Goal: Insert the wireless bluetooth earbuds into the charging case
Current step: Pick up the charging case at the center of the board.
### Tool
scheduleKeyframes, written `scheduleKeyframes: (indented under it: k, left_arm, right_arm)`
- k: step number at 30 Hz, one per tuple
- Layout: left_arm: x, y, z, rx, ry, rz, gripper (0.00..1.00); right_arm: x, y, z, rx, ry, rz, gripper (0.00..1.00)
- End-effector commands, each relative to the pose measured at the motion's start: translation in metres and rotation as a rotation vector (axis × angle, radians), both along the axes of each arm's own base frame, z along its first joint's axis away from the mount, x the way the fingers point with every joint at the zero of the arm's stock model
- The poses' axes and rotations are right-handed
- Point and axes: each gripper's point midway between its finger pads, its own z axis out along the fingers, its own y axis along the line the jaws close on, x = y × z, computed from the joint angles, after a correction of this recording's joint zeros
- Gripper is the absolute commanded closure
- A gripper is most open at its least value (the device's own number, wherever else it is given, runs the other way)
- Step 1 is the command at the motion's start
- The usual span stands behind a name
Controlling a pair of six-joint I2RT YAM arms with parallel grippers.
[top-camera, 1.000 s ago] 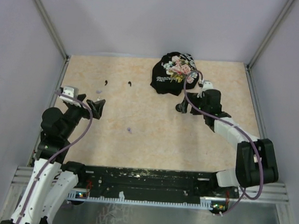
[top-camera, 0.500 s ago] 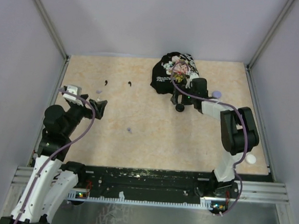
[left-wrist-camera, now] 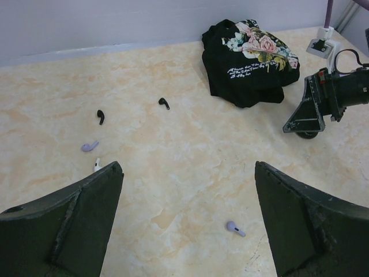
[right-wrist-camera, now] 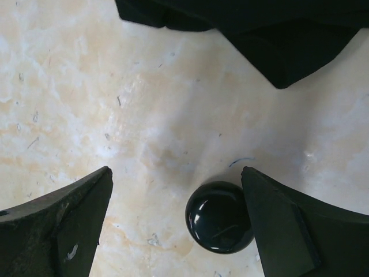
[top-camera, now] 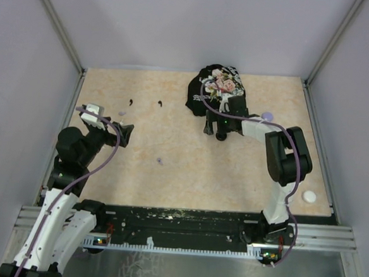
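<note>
Earbuds lie loose on the table (top-camera: 245, 174), all on its left half. Two black earbuds (left-wrist-camera: 101, 116) sit far left, apart from each other. A lavender earbud (left-wrist-camera: 89, 146) and a white earbud (left-wrist-camera: 97, 165) lie close together just nearer. A second lavender earbud (left-wrist-camera: 234, 228) lies alone toward the middle. None is seated in a case.

Handling, judged: very light, hard smooth plastic, rounded, so apt to skate or flick out of a pinch. Best hold is across the stem, low to the table, with a gentle squeeze.

Left pincer (left-wrist-camera: 187, 167): spread wide, empty, hanging over the left side and facing the earbuds.

Right pincer (right-wrist-camera: 176, 173): spread, gripping nothing, still moving, low and close to a glossy black puck (right-wrist-camera: 219, 217), probably a case. Contact cannot be told. A lavender puck (top-camera: 268, 116) and a white puck (top-camera: 309, 197) sit on the right.

Writing: the black floral cloth (left-wrist-camera: 248, 60), far centre, carries white script by the roses, too small to read. No brand shows elsewhere.
</note>
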Motion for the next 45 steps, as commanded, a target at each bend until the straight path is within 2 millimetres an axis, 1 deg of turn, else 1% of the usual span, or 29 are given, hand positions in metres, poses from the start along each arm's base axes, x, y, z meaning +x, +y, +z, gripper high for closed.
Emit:
scheduleKeyframes:
  k: [1,9,12,14,15,16,18,19,20,21,23,26,30,34,37,39,41,42,43,45]
  left_arm:
    - [0.0,-0.003,0.005,0.007,-0.019,-0.024,0.0]
    - [-0.002,-0.004,0.005,0.006,-0.02,-0.031,0.0]
    - [-0.002,-0.005,0.005,0.005,-0.023,-0.034,0.0]
    - [-0.003,-0.005,0.006,0.003,-0.025,-0.036,0.0]
    - [-0.003,-0.005,0.006,0.003,-0.025,-0.037,0.0]
    - [-0.003,-0.005,0.006,0.002,-0.025,-0.038,0.0]
    - [-0.004,-0.005,0.007,0.001,-0.027,-0.038,0.0]
    - [-0.004,-0.005,0.007,0.0,-0.028,-0.037,0.0]
    - [-0.004,-0.006,0.008,0.0,-0.03,-0.039,0.0]
    - [-0.004,-0.005,0.007,0.0,-0.029,-0.037,0.0]
    - [-0.004,-0.005,0.007,-0.001,-0.029,-0.033,0.0]
    - [-0.004,-0.005,0.008,-0.004,-0.031,-0.033,0.0]
    - [-0.004,-0.005,0.008,-0.005,-0.029,-0.032,0.0]
    - [-0.004,-0.005,0.007,-0.006,-0.026,-0.029,0.0]
    - [-0.005,-0.004,0.007,-0.005,-0.026,-0.026,0.0]
    - [-0.005,-0.005,0.006,-0.006,-0.025,-0.026,0.0]
    - [-0.005,-0.005,0.007,-0.005,-0.025,-0.025,0.0]
    - [-0.004,-0.004,0.007,-0.005,-0.025,-0.022,0.0]
    - [-0.004,-0.004,0.007,-0.005,-0.025,-0.02,0.0]
    - [-0.004,-0.004,0.005,-0.003,-0.021,-0.018,0.0]
  right_arm:
    - [-0.008,0.019,0.013,-0.03,-0.014,0.114,0.08]
    - [-0.035,0.029,0.014,-0.171,-0.014,0.182,0.09]
    - [-0.049,0.032,0.013,-0.236,-0.012,0.197,0.09]
    - [-0.053,0.03,0.018,-0.282,-0.047,0.17,0.1]
    - [-0.054,0.03,0.024,-0.29,-0.075,0.153,0.1]
    - [-0.055,0.03,0.035,-0.284,-0.109,0.126,0.09]
    - [-0.056,0.025,0.047,-0.27,-0.146,0.042,0.09]
    - [-0.056,0.021,0.057,-0.251,-0.17,-0.007,0.09]
    - [-0.057,0.015,0.063,-0.239,-0.184,-0.065,0.09]
    - [-0.061,0.008,0.06,-0.223,-0.175,-0.131,0.09]
    - [-0.063,-0.003,0.064,-0.196,-0.186,-0.246,0.08]
    - [-0.069,-0.019,0.06,-0.173,-0.176,-0.396,0.08]
    - [-0.071,-0.026,0.054,-0.147,-0.164,-0.536,0.08]
    - [-0.07,-0.025,0.042,-0.112,-0.135,-0.637,0.08]
    - [-0.068,-0.02,0.033,-0.088,-0.123,-0.691,0.09]
    - [-0.066,-0.015,0.026,-0.075,-0.104,-0.709,0.14]
    - [-0.066,-0.012,0.017,-0.082,-0.089,-0.732,0.16]
    - [-0.065,-0.011,0.018,-0.076,-0.092,-0.749,0.16]
    - [-0.066,-0.011,0.007,-0.096,-0.079,-0.762,0.17]
    - [-0.066,-0.013,0.001,-0.104,-0.08,-0.79,0.19]
